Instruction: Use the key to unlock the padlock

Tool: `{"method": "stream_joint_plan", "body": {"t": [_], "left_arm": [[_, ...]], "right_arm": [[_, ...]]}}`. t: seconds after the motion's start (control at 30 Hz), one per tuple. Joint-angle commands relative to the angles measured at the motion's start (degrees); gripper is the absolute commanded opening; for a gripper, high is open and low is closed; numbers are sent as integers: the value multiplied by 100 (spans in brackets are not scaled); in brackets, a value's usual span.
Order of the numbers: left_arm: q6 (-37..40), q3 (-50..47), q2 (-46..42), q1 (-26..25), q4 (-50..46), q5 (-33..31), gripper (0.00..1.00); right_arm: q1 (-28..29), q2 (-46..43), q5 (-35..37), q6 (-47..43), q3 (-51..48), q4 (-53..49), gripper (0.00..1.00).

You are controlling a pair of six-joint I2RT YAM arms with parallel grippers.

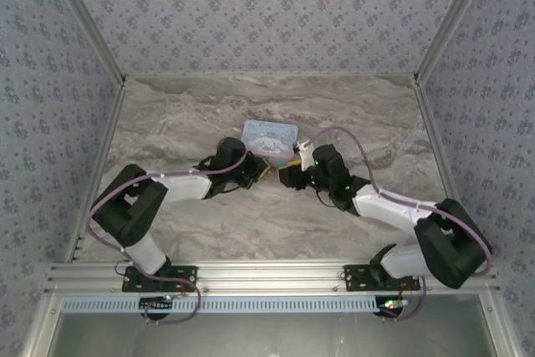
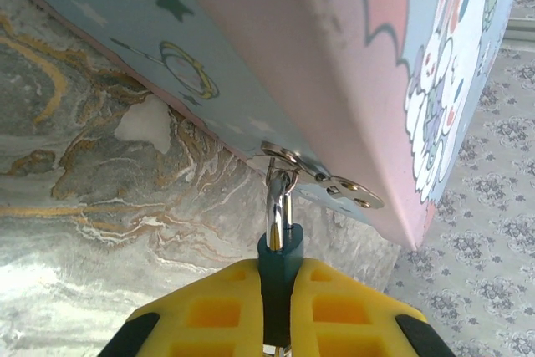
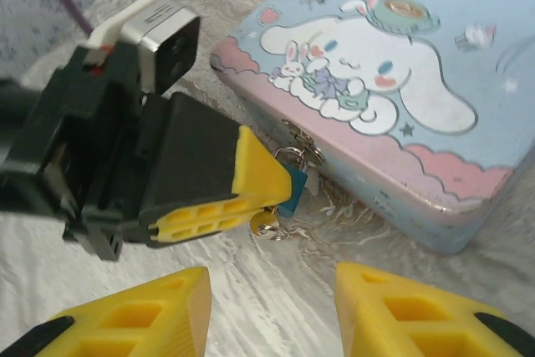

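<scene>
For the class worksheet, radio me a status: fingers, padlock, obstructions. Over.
Left fingers shut on padlock, shackle through hasp on cartoon tin. Right fingers open, empty, facing it. No obstruction seen.

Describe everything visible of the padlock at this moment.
The padlock is tiny, with a teal-blue body and a thin silvery shackle, metal by its shine. The shackle passes through the hasp on the side of the tin. The left gripper clamps the body between its yellow fingers. A small silvery piece shows under it; what it is I cannot tell.
</scene>
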Motion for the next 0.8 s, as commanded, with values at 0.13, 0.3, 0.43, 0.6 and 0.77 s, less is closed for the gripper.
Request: {"method": "stream_joint_plan", "body": {"t": [0.13,0.3,0.43,0.6,0.77], "left_arm": [[-466,291,-258,-33,-449,189,0],[-597,449,-246,-27,-644,326,0],[-725,450,-267,-32,-683,347,0],[-858,449,-267,-31,-701,406,0],[-862,461,-267,-33,-701,428,0]], "right_arm": [[298,-661,711,-2979,-644,345,49],[560,-572,930,-4254,-904,735,54],[736,-295,1169,-4791,-799,876,54],[916,193,1490,-5162,-691,1311,53],[989,638,1651,-5174,-586,1740,51]]}}
